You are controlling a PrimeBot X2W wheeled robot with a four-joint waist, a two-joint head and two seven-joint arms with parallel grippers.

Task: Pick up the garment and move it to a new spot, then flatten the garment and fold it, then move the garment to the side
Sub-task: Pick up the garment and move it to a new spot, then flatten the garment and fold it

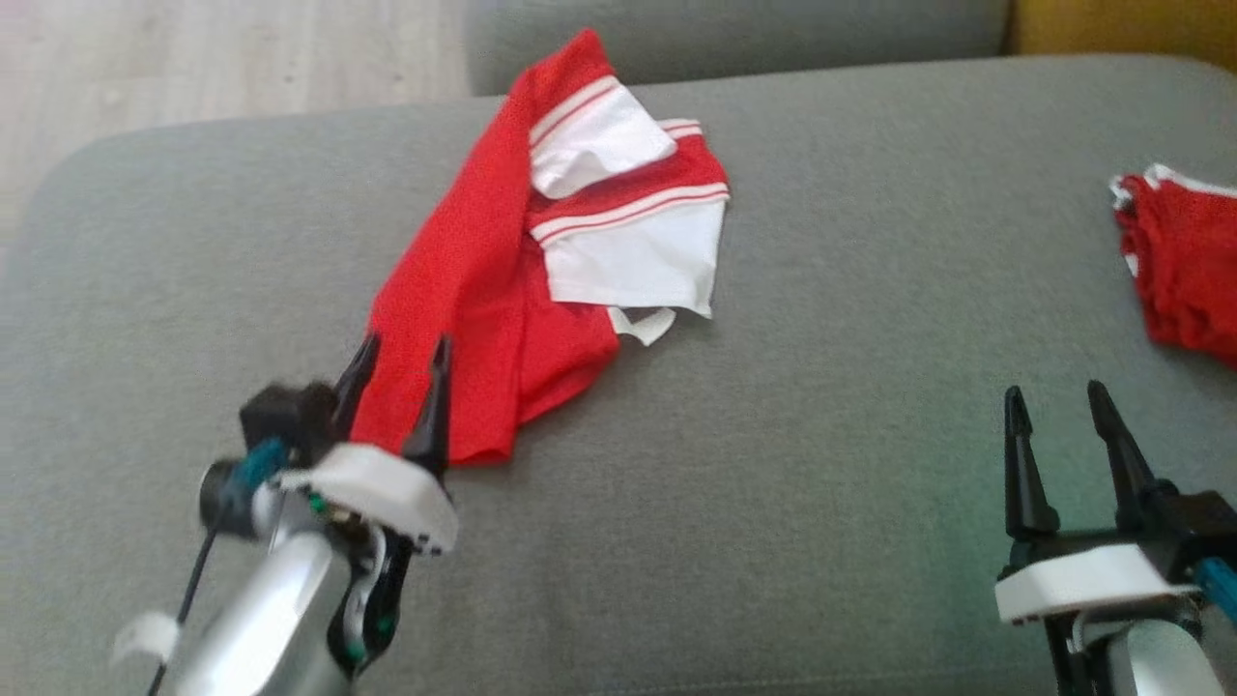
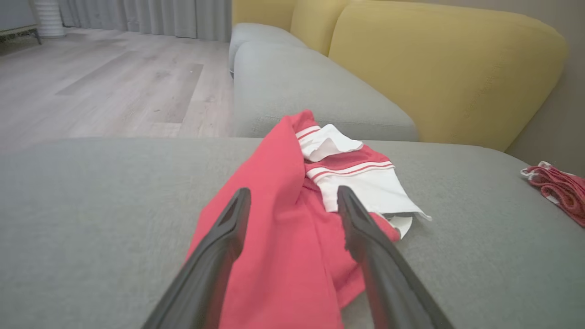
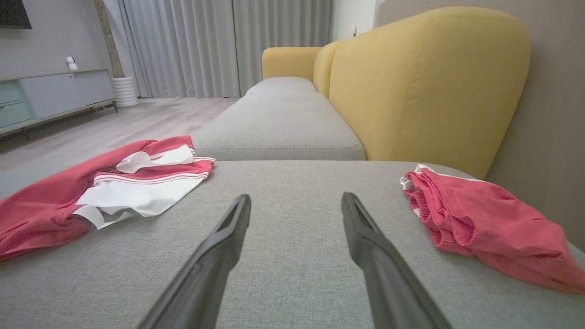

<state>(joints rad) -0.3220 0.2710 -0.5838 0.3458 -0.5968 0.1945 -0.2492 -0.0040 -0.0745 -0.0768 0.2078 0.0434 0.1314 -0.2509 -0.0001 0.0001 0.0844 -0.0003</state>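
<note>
Loosely rumpled, the garment is thin red cloth with white panels and narrow red-and-white stripes. It lies in a long diagonal heap left of centre on the grey woven sofa cushion. Its near red hem sits between the spread dark fingers of the left claw, which stands wide and pinches nothing; whether the tips touch the cloth is hard to make out. The right claw is equally wide and empty over bare cushion. A second red garment, bunched, is cut off at the right edge. Behind rises a smooth yellow backrest.
</note>
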